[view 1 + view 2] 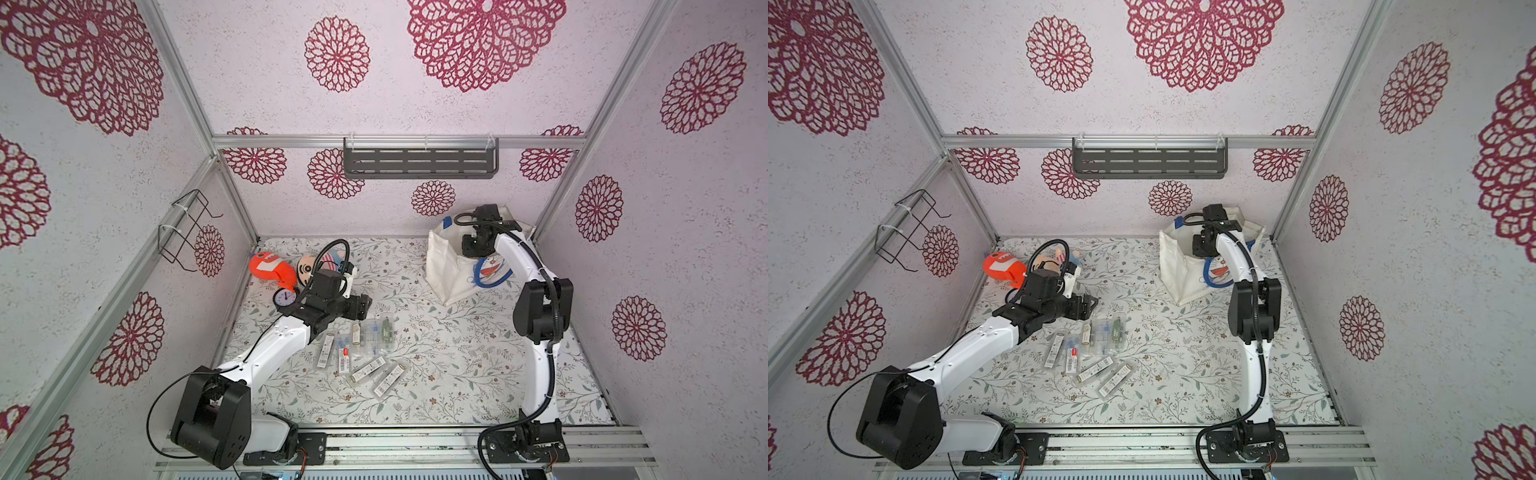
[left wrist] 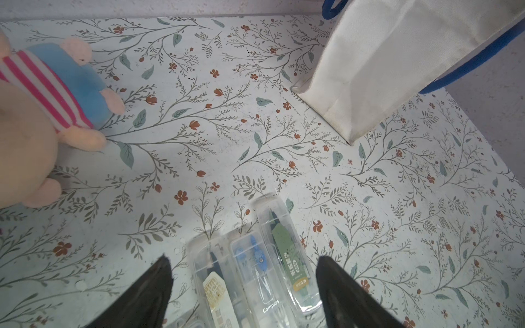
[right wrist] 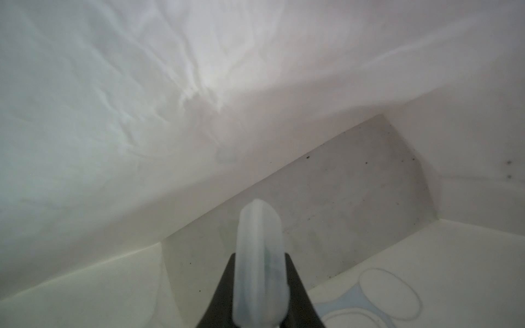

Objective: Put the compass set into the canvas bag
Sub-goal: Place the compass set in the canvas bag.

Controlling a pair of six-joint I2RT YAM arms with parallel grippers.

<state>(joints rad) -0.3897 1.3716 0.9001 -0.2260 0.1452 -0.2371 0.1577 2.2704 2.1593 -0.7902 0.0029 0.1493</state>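
The right gripper (image 3: 260,257) is down inside the canvas bag (image 1: 446,270), jaws clamped on the flat sides of a clear case (image 3: 257,227) that points toward the bag's grey floor. The case's contents are too blurred to read beyond a dark streak. The bag is cream-white with blue handles and a blue cartoon cat on its side, and it stands open-mouthed at the far right corner of the bench (image 1: 478,374). Well apart from it, the left gripper (image 2: 243,258) hovers empty with its jaws spread wide, over a cluster of clear cases near the middle of the bench. Three lie side by side between its fingers. The blue compass set (image 2: 255,269) is printed "Compass". The green-labelled case (image 2: 288,255) carries Chinese characters too small to read, and the cream-labelled case (image 2: 216,289) touches the blue one's other side. Flat barcode-stickered cases (image 1: 365,370) lie closer to the near edge. A striped-shirt doll (image 2: 56,85) and an orange plush (image 1: 266,268) sit at the far left corner.
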